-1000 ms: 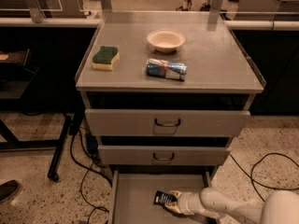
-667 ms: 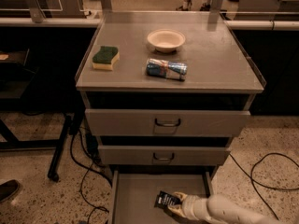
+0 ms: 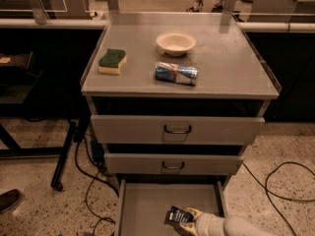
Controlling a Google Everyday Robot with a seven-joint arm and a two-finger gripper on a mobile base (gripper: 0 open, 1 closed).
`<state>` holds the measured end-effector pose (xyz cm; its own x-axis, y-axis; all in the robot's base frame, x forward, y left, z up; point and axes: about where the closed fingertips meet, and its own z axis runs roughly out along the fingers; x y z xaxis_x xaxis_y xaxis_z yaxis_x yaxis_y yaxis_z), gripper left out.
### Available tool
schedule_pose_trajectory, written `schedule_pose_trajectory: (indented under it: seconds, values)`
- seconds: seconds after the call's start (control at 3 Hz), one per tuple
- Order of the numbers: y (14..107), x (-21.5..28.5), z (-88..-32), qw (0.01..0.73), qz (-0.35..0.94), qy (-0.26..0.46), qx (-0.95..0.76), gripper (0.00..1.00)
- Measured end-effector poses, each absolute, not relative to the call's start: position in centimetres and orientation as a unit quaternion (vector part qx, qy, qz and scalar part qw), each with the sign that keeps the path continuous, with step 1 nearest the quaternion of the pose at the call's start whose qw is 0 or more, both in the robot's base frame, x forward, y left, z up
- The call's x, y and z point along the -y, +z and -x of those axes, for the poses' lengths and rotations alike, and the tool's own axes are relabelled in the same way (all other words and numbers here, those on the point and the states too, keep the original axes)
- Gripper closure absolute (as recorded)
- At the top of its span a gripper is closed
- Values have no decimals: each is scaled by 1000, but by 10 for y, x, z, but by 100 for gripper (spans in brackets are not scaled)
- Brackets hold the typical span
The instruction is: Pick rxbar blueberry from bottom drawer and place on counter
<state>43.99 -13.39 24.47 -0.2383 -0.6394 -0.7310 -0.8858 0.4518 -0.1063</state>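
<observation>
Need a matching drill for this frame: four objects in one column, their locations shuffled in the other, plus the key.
Things:
1. green-and-yellow rectangular sponge
2. cream round bowl
3. shiny blue-silver cylindrical can
4. small dark navy rxbar blueberry wrapper

Places:
A. grey metal counter, middle, just in front of the bowl
B. open bottom drawer, right at the gripper
C. counter, left side
D. counter, rear centre

Pairs: 1-C, 2-D, 3-A, 4-B.
</observation>
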Motion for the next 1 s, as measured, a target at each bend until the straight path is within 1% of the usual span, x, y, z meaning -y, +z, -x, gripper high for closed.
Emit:
schedule_pose_trajectory:
  seconds: [0.33, 0.67, 1.0]
  values:
    - [264, 147, -443, 369, 482, 156, -779, 100]
    - [307, 170, -446, 377, 465, 126, -791, 100]
    - [369, 199, -455, 384, 454, 81, -800, 100]
